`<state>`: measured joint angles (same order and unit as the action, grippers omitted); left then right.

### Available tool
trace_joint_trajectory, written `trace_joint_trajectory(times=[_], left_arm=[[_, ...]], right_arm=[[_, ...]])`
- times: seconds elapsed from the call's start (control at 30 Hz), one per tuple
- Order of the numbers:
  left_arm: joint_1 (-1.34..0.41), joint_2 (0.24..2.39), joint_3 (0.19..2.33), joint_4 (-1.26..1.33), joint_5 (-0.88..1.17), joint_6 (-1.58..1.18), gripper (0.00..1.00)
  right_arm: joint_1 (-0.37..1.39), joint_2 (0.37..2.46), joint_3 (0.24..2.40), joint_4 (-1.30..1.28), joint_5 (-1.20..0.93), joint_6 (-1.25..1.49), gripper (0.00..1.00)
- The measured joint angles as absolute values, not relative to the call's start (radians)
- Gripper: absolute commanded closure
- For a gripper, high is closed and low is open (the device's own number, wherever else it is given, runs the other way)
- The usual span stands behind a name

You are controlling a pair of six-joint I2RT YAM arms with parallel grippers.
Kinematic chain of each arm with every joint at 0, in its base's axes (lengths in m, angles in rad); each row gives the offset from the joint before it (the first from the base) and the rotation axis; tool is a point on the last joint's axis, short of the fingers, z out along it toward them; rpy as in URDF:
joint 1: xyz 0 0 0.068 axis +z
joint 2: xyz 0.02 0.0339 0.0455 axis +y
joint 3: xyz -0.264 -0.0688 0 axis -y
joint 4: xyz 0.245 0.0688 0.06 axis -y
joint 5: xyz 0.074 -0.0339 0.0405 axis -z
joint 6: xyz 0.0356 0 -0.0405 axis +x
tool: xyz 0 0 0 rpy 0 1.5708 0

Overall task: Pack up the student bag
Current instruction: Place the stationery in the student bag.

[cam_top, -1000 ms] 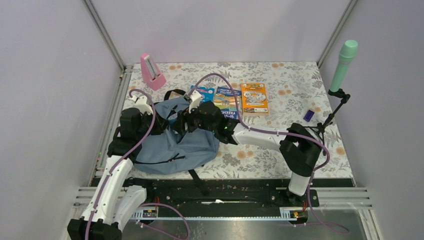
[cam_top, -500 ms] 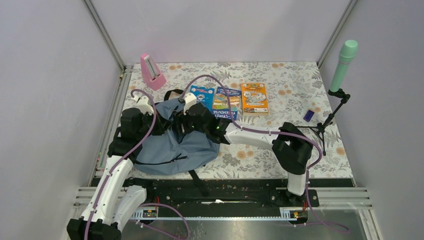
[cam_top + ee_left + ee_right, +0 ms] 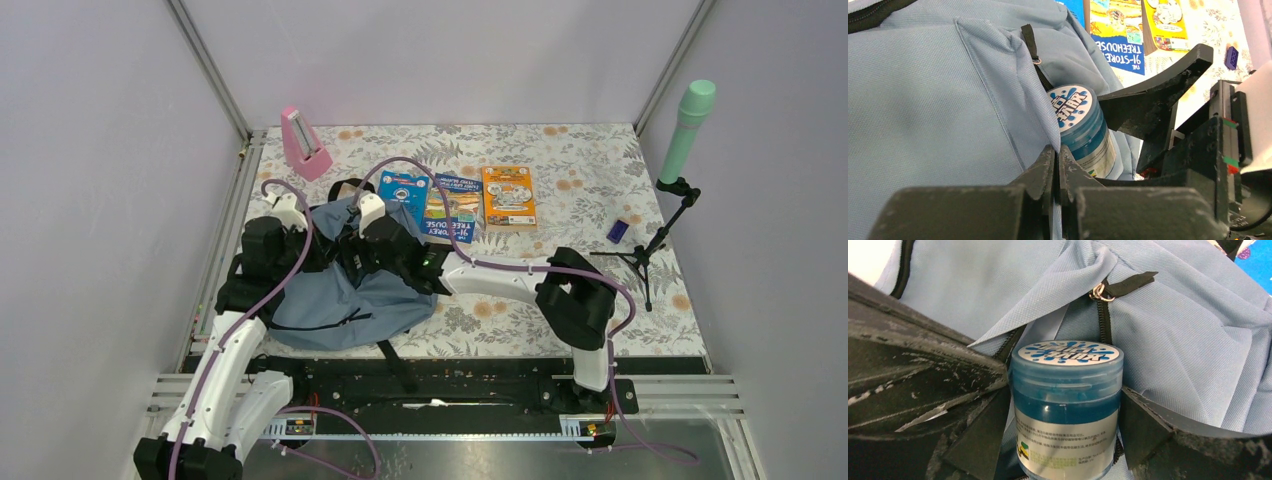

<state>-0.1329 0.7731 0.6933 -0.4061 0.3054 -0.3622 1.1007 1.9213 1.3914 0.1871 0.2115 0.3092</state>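
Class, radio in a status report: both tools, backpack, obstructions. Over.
Left tool pinching backpack pocket edge. Right tool opening around blue jar at pocket mouth. No obstruction seen.

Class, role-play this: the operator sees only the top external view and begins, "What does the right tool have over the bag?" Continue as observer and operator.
Observer: A blue jar with a splash-print lid, between the right tool's opening jaws.
Operator: Where on the bag?
Observer: At the student bag's unzipped opening, just below the zipper pull.
Operator: And the left tool?
Observer: The left tool is shut, pinching fabric beside that opening.
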Motion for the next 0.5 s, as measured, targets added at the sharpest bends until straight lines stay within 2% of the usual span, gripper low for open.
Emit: trace_joint_trajectory(times=[0.5], left_arm=[[-0.13,0.776,0.701,-0.449,0.213,-0.363,1.0]], right_arm=[[1.108,1.853,1.372,0.191,0.128,0.256,0.1]])
